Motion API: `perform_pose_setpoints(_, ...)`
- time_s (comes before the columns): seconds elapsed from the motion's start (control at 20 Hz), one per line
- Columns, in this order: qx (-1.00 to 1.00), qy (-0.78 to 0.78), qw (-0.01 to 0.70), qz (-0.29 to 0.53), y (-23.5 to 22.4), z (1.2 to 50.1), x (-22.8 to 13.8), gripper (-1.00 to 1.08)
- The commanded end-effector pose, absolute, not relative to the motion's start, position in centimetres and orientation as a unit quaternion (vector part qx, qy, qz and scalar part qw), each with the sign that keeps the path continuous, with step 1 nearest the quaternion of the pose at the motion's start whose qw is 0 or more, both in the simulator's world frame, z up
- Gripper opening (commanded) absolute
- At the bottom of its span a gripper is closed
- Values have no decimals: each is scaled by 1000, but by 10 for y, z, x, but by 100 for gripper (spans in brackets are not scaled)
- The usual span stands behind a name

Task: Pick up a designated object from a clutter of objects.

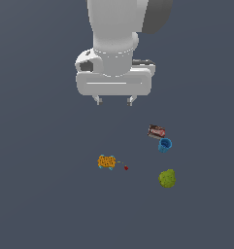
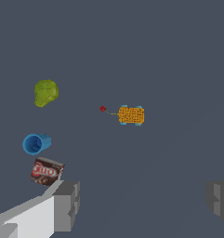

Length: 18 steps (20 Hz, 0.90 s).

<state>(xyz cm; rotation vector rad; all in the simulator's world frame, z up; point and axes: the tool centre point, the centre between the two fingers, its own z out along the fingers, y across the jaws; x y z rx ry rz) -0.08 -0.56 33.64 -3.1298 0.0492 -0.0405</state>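
Observation:
The designated object, a small dark brown box [image 1: 156, 131] [image 2: 47, 171] with red and white label markings, lies on the grey floor just beside a blue cup [image 1: 164, 145] [image 2: 36, 143] standing upright. My gripper [image 1: 114, 101] [image 2: 141, 204] hangs open above the floor, off toward the exterior view's left of the box, holding nothing. In the wrist view the box sits close to one grey fingertip [image 2: 67, 204]. The clutter of objects is spread out below the gripper.
A yellow-green lumpy fruit [image 1: 167, 178] [image 2: 45, 92] rests beyond the cup. An orange patterned flat piece with teal edges [image 1: 107, 162] [image 2: 131, 115] lies apart from them, with a tiny red bit [image 1: 126, 168] [image 2: 102, 109] beside it.

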Motion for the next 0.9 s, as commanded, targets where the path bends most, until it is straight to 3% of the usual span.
perform_pose_setpoints(0.0,-1000,16,6,-13,-6,336,-1,100)
perform_pose_setpoints(0.45,-999,16,-6,-40,-9,356,12,100)
perform_pose_setpoints(0.85,-999,-6,-8,-38,0,344,13,100)
